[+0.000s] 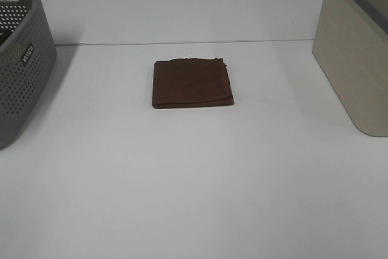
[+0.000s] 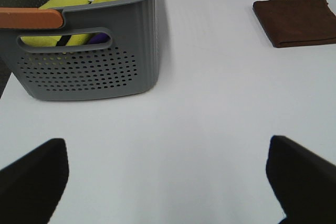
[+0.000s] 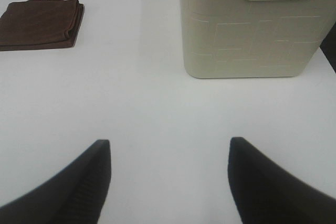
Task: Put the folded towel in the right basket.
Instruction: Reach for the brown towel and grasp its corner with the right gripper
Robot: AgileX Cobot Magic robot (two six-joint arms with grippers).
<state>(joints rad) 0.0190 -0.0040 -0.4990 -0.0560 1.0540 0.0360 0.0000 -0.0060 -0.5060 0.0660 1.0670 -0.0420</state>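
A dark brown folded towel (image 1: 192, 82) lies flat on the white table (image 1: 194, 180), near the middle. It also shows in the left wrist view (image 2: 296, 20) and the right wrist view (image 3: 41, 23). The right basket (image 1: 357, 47) is beige with a grey rim and stands at the table's right edge; the right wrist view shows it (image 3: 249, 30) with a handle slot. My left gripper (image 2: 168, 182) is open and empty over bare table. My right gripper (image 3: 168, 179) is open and empty, well short of the towel and the basket. Neither gripper shows in the exterior view.
A grey perforated basket (image 1: 18, 59) stands at the left edge; the left wrist view shows it (image 2: 89, 56) holding yellow and blue cloth. The table's far edge runs behind the towel.
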